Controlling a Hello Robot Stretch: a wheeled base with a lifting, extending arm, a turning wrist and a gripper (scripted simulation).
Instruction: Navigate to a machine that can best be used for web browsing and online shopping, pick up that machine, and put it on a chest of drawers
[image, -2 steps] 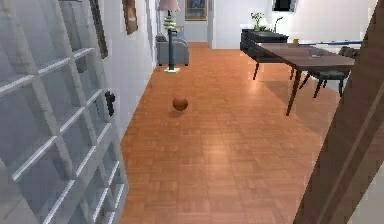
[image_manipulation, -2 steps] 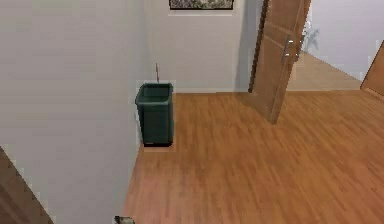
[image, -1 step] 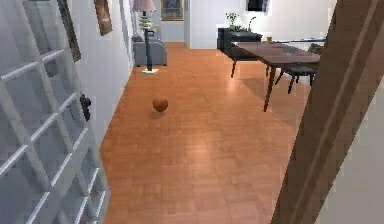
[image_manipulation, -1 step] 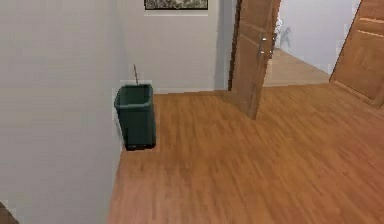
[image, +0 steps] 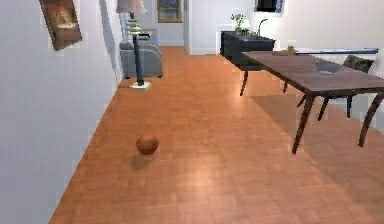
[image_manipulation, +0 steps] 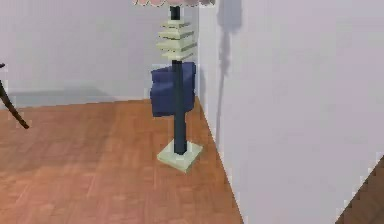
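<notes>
cabinet (image: 246, 48), dark and low, stands against far wall; end effector state cannot be told.

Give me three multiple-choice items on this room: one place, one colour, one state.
1. The ball lies: A on the table; B on the wooden floor; C on the armchair.
2. The floor lamp has a pole that is: A dark blue; B white; C red.
3. The floor lamp is: A toppled; B upright; C in pieces.
Key: 1 B, it rests on bare boards; 2 A, the arm side view shows it dark blue; 3 B, it stands straight on its square base.
</notes>
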